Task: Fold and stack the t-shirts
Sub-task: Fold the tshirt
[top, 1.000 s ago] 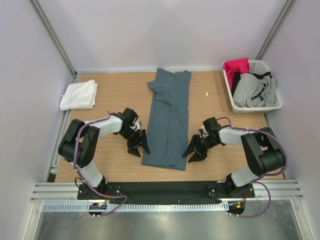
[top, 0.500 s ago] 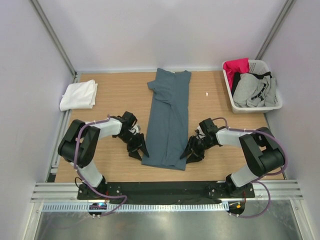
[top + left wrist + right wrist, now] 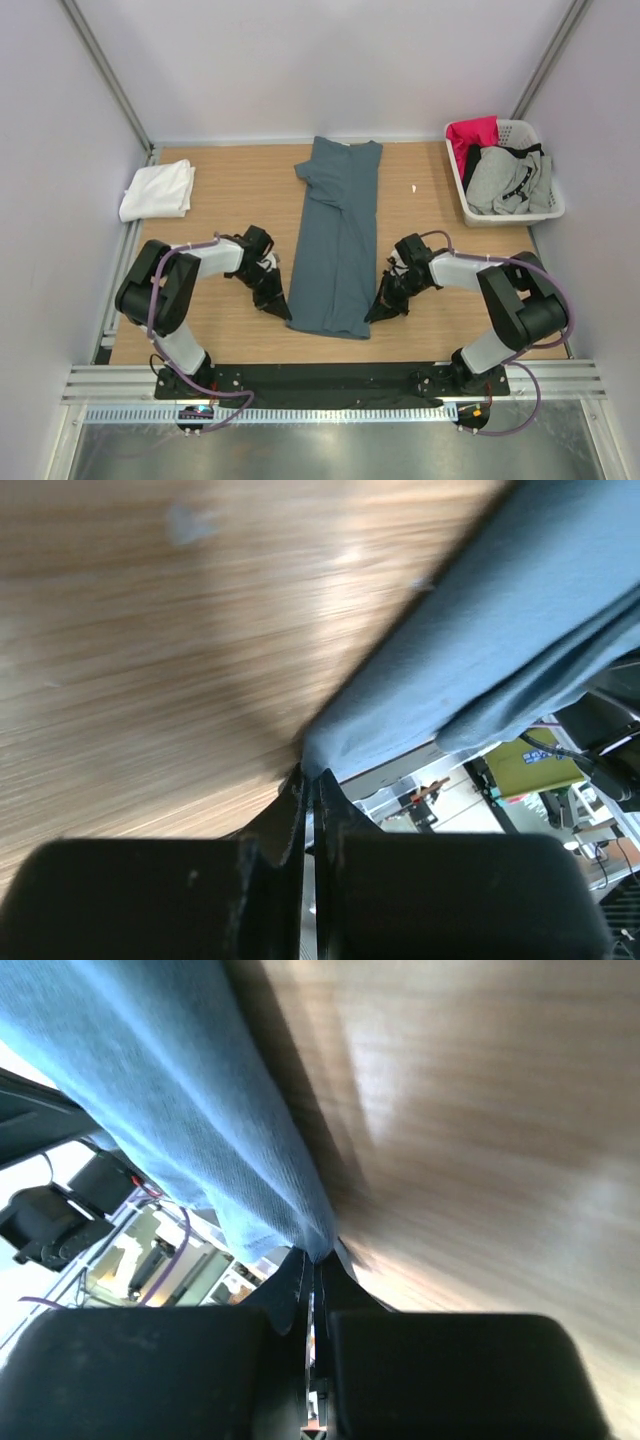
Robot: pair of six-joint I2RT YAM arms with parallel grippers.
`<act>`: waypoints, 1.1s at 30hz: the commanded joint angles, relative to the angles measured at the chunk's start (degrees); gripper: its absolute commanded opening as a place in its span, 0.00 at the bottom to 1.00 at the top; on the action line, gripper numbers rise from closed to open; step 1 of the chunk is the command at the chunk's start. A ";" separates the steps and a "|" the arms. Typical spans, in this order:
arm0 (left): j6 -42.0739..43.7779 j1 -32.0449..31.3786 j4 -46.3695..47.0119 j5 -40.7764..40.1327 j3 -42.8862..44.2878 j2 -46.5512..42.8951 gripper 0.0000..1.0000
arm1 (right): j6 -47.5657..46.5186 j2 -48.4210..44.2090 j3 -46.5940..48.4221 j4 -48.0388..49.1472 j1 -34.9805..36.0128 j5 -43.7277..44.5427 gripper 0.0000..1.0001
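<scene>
A slate-blue t-shirt (image 3: 337, 235) lies folded lengthwise into a long strip down the middle of the table, neck at the far end. My left gripper (image 3: 285, 312) is shut on its near left corner, where blue cloth (image 3: 470, 650) runs into the pinched tips. My right gripper (image 3: 373, 314) is shut on the near right corner, and the hem (image 3: 200, 1110) enters its tips in the right wrist view. A folded white t-shirt (image 3: 158, 190) rests at the far left of the table.
A white laundry basket (image 3: 505, 215) at the far right holds red, black and grey clothes. A small white scrap (image 3: 414, 188) lies on the wood left of the basket. Walls close in the table on three sides.
Both grippers have slid inward to the blue shirt's near corners and shut on them. They were open beside the shirt a second ago.
</scene>
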 commanded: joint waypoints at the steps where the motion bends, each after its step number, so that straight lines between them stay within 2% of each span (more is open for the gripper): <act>1: 1.76 0.10 0.12 0.63 4.11 -2.92 0.00 | -5.19 -4.82 4.56 -10.11 -1.59 2.09 0.01; 7: 5.90 0.10 -2.08 -0.07 16.13 -4.77 0.00 | -13.37 -8.17 16.06 -18.40 -4.76 4.20 0.01; 15: 8.44 2.73 -3.75 -1.82 30.56 -0.91 0.00 | -16.02 -2.13 31.28 -19.99 -9.94 3.68 0.02; 19: 10.12 5.90 -5.07 -1.83 40.31 5.32 0.00 | -14.09 2.89 36.11 -15.36 -14.51 2.71 0.01; 24: 12.22 7.13 -5.42 -1.91 56.48 17.19 0.00 | -11.18 10.98 43.32 -8.75 -18.47 1.48 0.01; 27: 12.76 7.22 -4.47 -1.65 62.63 23.60 0.00 | -11.36 17.30 48.24 -6.19 -18.91 0.51 0.01; 33: 12.84 7.22 -0.78 -3.32 68.71 31.43 0.00 | -11.09 30.13 59.66 -3.12 -19.09 -0.28 0.01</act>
